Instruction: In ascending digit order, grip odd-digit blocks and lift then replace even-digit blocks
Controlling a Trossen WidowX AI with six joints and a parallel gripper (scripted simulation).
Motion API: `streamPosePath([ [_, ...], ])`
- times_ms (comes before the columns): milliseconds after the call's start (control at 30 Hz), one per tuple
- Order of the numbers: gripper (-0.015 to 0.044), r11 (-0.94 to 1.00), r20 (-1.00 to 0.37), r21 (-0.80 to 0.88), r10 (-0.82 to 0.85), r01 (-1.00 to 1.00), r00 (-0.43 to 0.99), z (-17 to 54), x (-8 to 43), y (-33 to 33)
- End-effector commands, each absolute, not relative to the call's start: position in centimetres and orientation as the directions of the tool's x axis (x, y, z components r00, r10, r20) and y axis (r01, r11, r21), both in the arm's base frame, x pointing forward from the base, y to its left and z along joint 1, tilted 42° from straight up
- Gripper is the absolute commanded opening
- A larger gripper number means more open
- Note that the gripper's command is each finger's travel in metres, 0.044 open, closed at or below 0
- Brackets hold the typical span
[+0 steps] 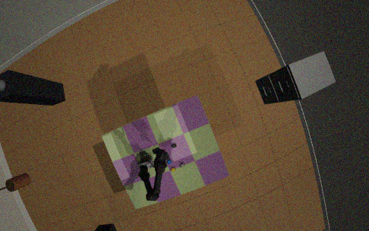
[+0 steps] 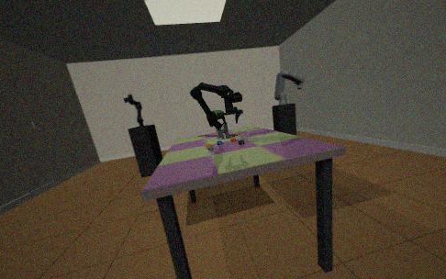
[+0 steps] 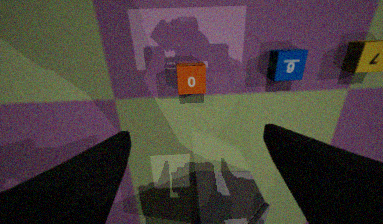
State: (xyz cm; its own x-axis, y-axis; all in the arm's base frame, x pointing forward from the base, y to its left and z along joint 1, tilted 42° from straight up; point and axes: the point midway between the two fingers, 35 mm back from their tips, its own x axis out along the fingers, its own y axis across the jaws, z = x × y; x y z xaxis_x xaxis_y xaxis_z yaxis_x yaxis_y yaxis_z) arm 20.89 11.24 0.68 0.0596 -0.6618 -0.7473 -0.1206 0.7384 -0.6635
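Observation:
The gripper point(image 2: 231, 120) point(image 3: 197, 130) is open and empty, above the table. In the wrist view an orange block point(image 3: 185, 75) point(image 2: 233, 139) showing 0 lies beyond the fingertips, near midway between them. A blue block point(image 3: 279, 71) point(image 2: 219, 142) point(image 1: 168, 162), its barred digit unclear between 6 and 9, is to its right. A yellow block point(image 3: 377, 50) point(image 2: 208, 145) point(image 1: 173, 169) showing an upside-down 7 is farther right. A dark block point(image 1: 174, 145) point(image 2: 241, 142) and a greyish block point(image 1: 181, 164) point(image 2: 211, 149) have unreadable digits. The arm hides the orange block in the top view.
The blocks stand on a purple and green checkered table point(image 1: 215, 167) point(image 2: 182, 176). Shadows of the arm and bright patches fall across it. A black pedestal point(image 2: 145, 149) with another arm stands behind left, and another pedestal point(image 2: 284, 119) with an arm behind right.

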Motion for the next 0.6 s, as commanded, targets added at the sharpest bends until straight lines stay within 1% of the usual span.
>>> streamPosePath([
  [0, 0.04, 0.742, -0.75, -0.66, -0.658, -0.116, 0.058, 0.6, 21.0, 11.4],
  [67, 0.04, 0.744, -0.752, -0.658, -0.656, -0.112, 0.06, 0.5, 22.4, 11.9],
  [400, 0.04, 0.745, -0.752, -0.659, -0.656, -0.105, 0.067, -0.3, 32.9, 13.8],
  [467, 0.04, 0.743, -0.751, -0.66, -0.657, -0.11, 0.064, -0.5, 34.0, 13.9],
  [567, 0.04, 0.743, -0.751, -0.66, -0.658, -0.111, 0.064, -0.5, 34.1, 13.9],
])
